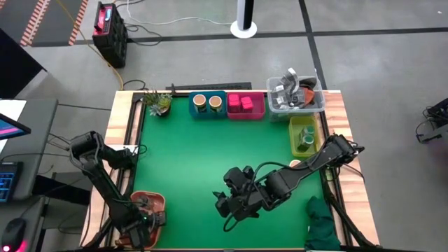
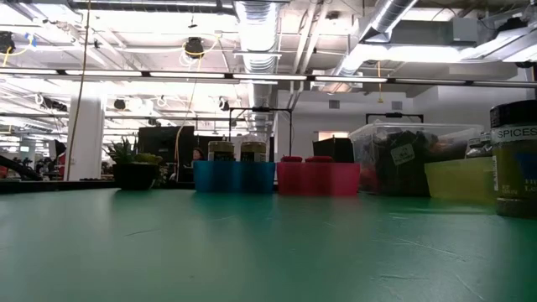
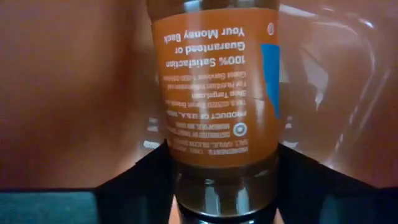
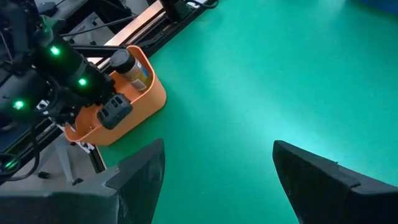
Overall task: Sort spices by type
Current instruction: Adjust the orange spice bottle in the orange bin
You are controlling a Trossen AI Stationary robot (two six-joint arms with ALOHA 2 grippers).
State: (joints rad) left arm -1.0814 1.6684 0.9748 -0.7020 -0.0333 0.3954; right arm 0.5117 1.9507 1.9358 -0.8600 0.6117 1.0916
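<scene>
My left gripper [image 1: 145, 213] is down in an orange bin [image 1: 155, 199] at the table's near left corner, shut on a dark-lidded spice jar [image 3: 214, 87] with an orange label; the right wrist view shows another jar [image 4: 132, 70] in the bin. My right gripper [image 4: 217, 180] hangs open over the bare green mat near the table's middle [image 1: 227, 206], touching nothing. Along the far edge stand a blue bin with two tan-topped jars [image 1: 207, 103] and a pink bin with magenta packs [image 1: 241, 103]. A green jar [image 1: 306, 138] stands in a yellow-green bin. My left gripper has the jar between its two fingers at the narrow neck [image 3: 224, 177], close to the dark lid. One dark finger [image 3: 140, 183] shows on each side of it. The jar's body reaches away from the fingers, inside the orange bin; what it rests on is hidden.
A clear tub of grey clutter [image 1: 297, 94] sits at the far right corner and a small potted plant [image 1: 159, 103] at the far left. A dark green cloth [image 1: 322, 222] lies at the near right edge. A jar labelled SPICES [image 2: 513, 159] stands on the mat's right side.
</scene>
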